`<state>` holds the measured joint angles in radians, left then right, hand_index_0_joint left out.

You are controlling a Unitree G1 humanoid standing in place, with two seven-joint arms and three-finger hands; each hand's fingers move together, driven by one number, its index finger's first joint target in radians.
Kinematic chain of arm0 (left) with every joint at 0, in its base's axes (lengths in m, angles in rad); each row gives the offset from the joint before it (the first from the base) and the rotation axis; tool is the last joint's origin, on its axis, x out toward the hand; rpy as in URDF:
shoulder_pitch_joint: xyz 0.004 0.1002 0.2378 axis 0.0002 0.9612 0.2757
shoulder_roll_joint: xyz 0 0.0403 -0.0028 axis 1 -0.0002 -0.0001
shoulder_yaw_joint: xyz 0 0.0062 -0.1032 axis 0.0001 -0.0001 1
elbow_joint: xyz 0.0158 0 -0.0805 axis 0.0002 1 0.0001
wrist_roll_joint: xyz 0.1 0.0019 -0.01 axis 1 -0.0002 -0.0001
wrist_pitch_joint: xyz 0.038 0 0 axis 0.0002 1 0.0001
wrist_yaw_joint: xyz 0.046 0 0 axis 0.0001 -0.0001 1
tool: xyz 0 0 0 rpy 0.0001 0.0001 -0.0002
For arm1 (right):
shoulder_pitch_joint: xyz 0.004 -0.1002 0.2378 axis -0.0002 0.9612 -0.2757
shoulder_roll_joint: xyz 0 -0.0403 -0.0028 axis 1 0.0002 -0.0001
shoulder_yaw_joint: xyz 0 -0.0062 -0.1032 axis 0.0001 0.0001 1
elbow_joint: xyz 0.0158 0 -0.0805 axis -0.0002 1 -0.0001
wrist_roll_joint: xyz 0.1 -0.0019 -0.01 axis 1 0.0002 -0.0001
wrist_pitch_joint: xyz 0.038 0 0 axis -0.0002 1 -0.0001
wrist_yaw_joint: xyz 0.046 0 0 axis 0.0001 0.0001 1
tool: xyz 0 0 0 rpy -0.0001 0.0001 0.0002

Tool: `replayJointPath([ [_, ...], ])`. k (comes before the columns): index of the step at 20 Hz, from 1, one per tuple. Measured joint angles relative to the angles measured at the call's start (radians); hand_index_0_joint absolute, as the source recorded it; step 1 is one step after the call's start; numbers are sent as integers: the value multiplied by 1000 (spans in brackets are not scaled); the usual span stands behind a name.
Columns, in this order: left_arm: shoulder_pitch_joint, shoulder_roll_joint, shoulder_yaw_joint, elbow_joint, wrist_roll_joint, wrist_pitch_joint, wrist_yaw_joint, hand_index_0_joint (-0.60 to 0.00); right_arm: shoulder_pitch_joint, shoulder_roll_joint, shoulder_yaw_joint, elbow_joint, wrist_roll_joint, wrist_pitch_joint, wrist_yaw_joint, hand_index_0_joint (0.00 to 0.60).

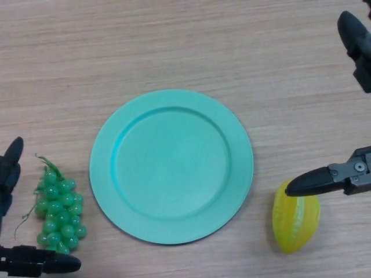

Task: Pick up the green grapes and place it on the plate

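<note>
Grapes (57, 209) lie on the desk (185, 46) just left of the bare plate (171, 165), ungrasped. Left hand (10, 168) brackets them, fingers spread; right hand (348, 174) spread above a yellow fruit (295, 223). Pickup and placement remain.

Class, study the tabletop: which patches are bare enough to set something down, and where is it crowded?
The plate is bare inside its rim. The table beyond the plate's far edge is bare across its width. It is crowded at near left, where the left robot hand flanks the green grapes, and near right, where the right robot hand overlaps the yellow fruit.
</note>
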<state>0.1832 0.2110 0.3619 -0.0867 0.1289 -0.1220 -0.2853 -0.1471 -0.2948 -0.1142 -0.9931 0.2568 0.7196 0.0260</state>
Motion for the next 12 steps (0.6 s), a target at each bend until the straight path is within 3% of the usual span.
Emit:
replayJointPath([
  [3, -47, 23, -78, 72, -23, -2, 17, 0, 1, 1, 3, 0, -1, 0, -7, 0],
  [8, -115, 47, -154, 183, -20, -18, 124, 0, 2, -10, 20, 0, 4, 0, -51, 0],
  [10, -122, 60, -162, 193, -4, -22, 131, -200, 2, -11, 18, 0, 23, 0, -52, 0],
  [11, -122, 60, -167, 193, 7, -24, 149, -350, 2, -11, 19, 0, 26, 0, -53, 0],
  [12, -120, 60, -167, 193, 7, -26, 158, -450, 2, -11, 18, 0, 26, 0, -53, 0],
])
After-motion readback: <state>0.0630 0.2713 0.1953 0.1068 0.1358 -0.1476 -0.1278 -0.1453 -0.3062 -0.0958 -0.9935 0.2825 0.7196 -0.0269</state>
